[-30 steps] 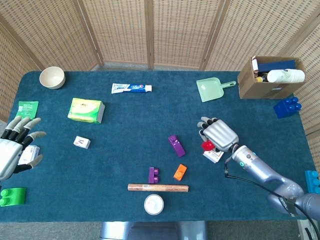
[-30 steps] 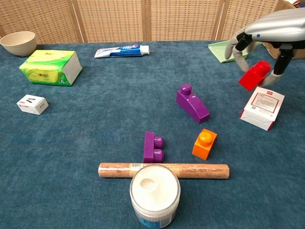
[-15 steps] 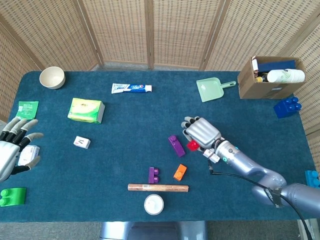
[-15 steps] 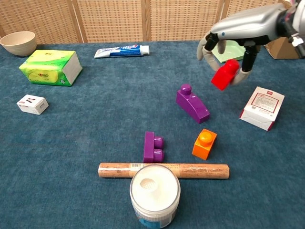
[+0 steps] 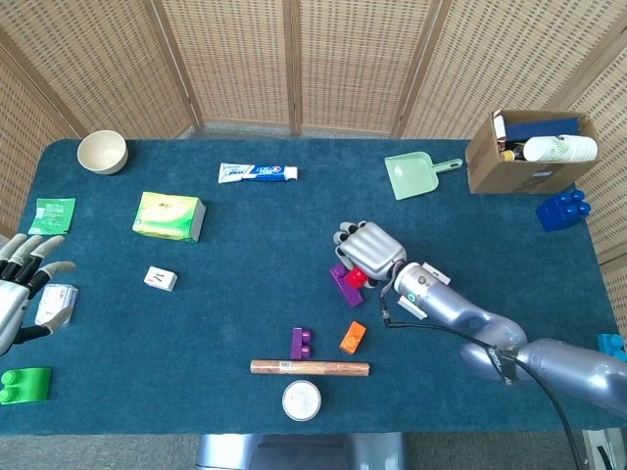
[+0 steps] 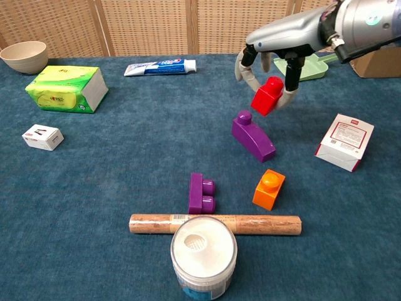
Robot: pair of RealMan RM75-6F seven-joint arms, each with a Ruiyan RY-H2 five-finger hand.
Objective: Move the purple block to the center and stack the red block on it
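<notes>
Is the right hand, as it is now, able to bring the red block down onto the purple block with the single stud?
Probably yes. The right hand holds the red block just above and beside the purple block, whose top is bare. Nothing stands between them.

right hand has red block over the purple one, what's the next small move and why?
Probably lower it a little and settle it onto the purple block. The right hand holds the red block in the air, tilted, just above the purple block's stud, not yet touching. Levelling the red block on the way down looks needed for it to seat.
</notes>
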